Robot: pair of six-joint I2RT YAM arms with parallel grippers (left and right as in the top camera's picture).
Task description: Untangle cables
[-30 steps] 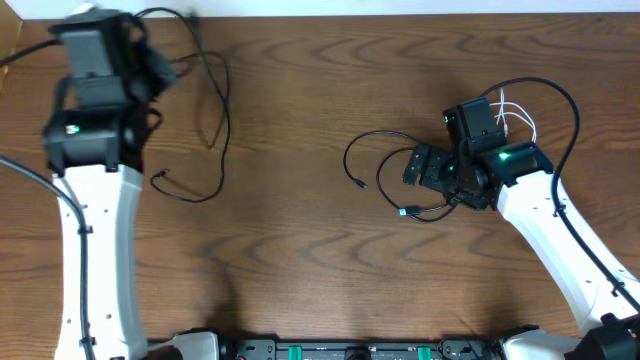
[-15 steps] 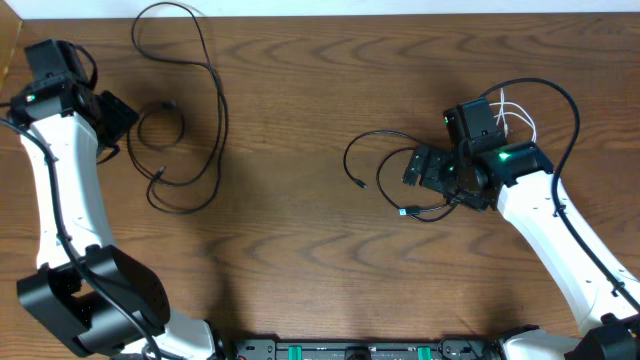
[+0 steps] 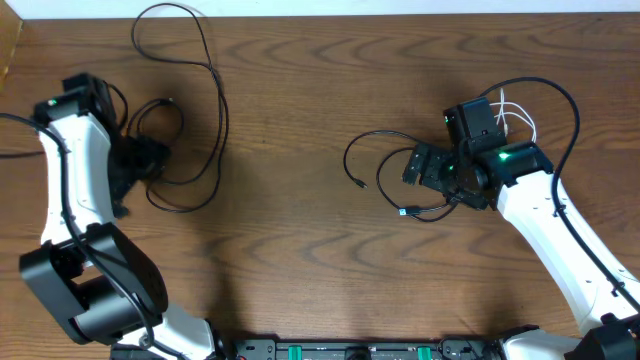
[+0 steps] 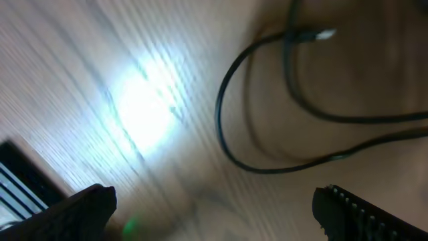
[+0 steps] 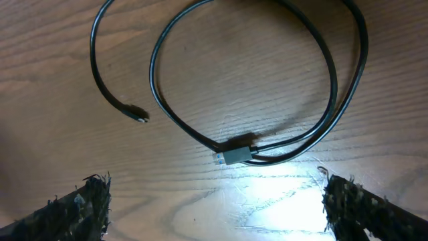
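A long black cable (image 3: 222, 120) lies in loose loops on the left of the table, its small plug (image 3: 168, 102) free. My left gripper (image 3: 140, 165) hovers open over the small loop; the left wrist view shows that loop (image 4: 227, 134) and a plug (image 4: 324, 33) beyond the empty gripper (image 4: 214, 221). A second black cable (image 3: 350, 150) curls at centre right, with a blue-tipped plug (image 3: 403, 211). My right gripper (image 3: 425, 172) stands open just above it; the right wrist view shows its loop (image 5: 334, 80) and plug (image 5: 234, 154) ahead of the fingers (image 5: 73, 207). White cable (image 3: 515, 112) lies behind the right wrist.
Bare wooden table (image 3: 300, 260) stretches between the two cables. A thicker black wire (image 3: 570, 100) arcs from the right arm. The table's back edge (image 3: 320, 15) runs just behind the left cable's top loop.
My left gripper opened and let go of the left cable, which now lies in loops. The left arm swung down from the back left corner to the small loop. The right arm stayed still.
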